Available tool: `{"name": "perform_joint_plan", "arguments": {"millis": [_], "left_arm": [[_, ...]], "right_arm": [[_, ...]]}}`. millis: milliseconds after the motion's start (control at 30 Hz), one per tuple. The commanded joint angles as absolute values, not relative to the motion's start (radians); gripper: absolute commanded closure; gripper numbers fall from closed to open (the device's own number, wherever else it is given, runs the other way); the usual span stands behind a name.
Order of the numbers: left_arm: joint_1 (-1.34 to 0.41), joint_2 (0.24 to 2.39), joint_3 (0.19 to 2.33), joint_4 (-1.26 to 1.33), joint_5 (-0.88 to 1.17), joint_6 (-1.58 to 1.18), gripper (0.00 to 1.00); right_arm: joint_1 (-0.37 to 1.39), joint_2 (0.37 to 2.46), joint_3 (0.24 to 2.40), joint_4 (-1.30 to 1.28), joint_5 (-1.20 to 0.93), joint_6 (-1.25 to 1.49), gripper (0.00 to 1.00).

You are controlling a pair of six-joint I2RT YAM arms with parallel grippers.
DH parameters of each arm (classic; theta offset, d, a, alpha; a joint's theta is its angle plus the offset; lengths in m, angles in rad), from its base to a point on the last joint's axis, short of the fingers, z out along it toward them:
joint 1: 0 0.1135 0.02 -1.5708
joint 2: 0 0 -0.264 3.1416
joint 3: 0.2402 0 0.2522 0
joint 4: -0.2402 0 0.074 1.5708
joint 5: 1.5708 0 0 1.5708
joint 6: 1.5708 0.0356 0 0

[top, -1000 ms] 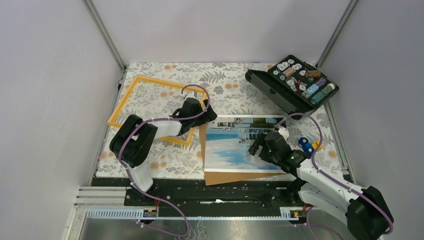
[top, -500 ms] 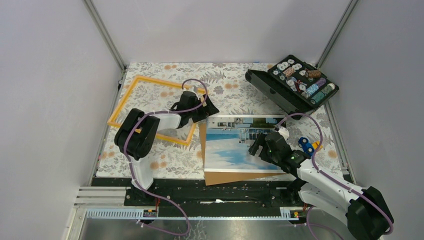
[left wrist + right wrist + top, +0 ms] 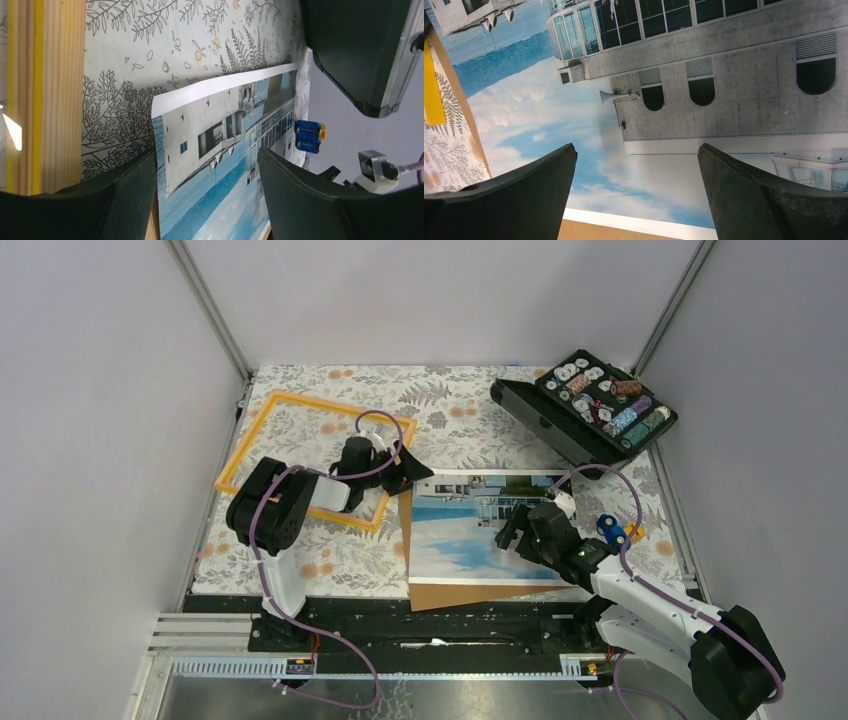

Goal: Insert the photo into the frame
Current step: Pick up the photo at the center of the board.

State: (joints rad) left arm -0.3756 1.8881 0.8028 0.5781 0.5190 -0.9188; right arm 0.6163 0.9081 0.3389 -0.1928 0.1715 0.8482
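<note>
The photo [image 3: 465,535] lies face up on its brown backing at the table's front middle. The orange-yellow frame [image 3: 300,403] lies flat to its left, and its right side nearly touches the photo's left edge. My left gripper [image 3: 410,473] is open and empty, low over the photo's far left corner. In the left wrist view [image 3: 207,165] the photo [image 3: 225,145] sits between the jaws and the frame [image 3: 50,90] is at the left. My right gripper [image 3: 513,530] is open over the photo's right part. In the right wrist view [image 3: 636,160] it frames the print [image 3: 674,100].
An open black case [image 3: 590,410] of small spools stands at the back right; it also shows in the left wrist view [image 3: 360,45]. A small blue and orange object [image 3: 610,532] lies right of the photo. Grey walls close in the floral table.
My left arm has turned and its wrist has shifted slightly left, with the gripper staying by the photo's far left corner. The right arm, photo and frame have barely moved.
</note>
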Motion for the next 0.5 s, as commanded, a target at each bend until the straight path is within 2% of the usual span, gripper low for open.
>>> {"name": "perform_joint_plan", "arguments": {"millis": [0, 167, 467], "left_arm": [[-0.370, 1.879, 0.750, 0.761, 0.615, -0.955, 0.28], [-0.401, 1.869, 0.668, 0.888, 0.641, -1.043, 0.38], [-0.538, 1.788, 0.560, 0.861, 0.453, -1.068, 0.58]], "right_arm": [[0.623, 0.929, 0.340, -0.212, 0.175, 0.836, 0.00], [0.623, 0.921, 0.338, -0.212, 0.176, 0.834, 0.00], [0.623, 0.908, 0.334, -0.209, 0.174, 0.834, 0.00]]}}
